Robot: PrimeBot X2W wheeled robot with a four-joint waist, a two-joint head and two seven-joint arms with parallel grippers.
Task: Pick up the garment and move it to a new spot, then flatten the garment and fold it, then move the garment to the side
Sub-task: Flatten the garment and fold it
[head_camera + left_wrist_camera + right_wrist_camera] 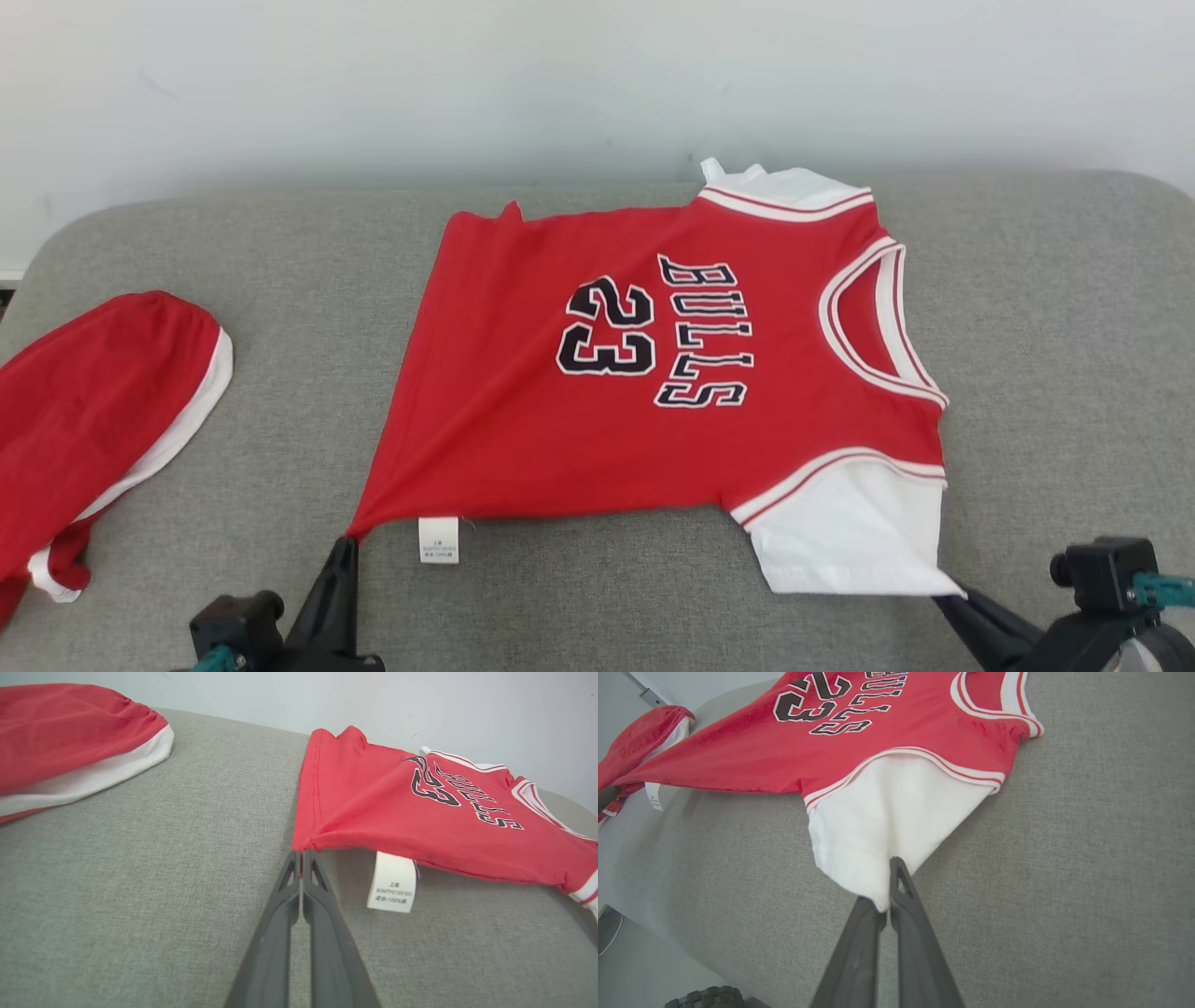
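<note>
Two hands, both closed on cloth. Left hand point(301, 855): fingers pressed together, pinching the near-left hem corner of the jersey point(653, 373), which is drawn to a taut point at the fingertips. Right hand point(891, 891): fingers clamped on the near corner of the white sleeve point(850, 532), with cloth caught between them.

Writing: "BULLS" above "23" on the chest, black letters with white outline. In the head view the text runs sideways, letter tops toward the right. White tag point(391, 883) hangs from the near edge just right of the left hand. It carries three short printed lines with Chinese characters; "100%" is legible on the last, the rest too small to be sure of.

Position: jersey lies face up mid-surface on the grey padded surface point(1055, 373), neck opening to the right, hem to the left. Its near edge is lifted slightly between the two hands, and the far part rests flat. The other white sleeve point(789, 187) lies at the far edge by the pale wall.

Second red garment with white trim point(93, 411) is bunched at far left, well apart from the jersey.
</note>
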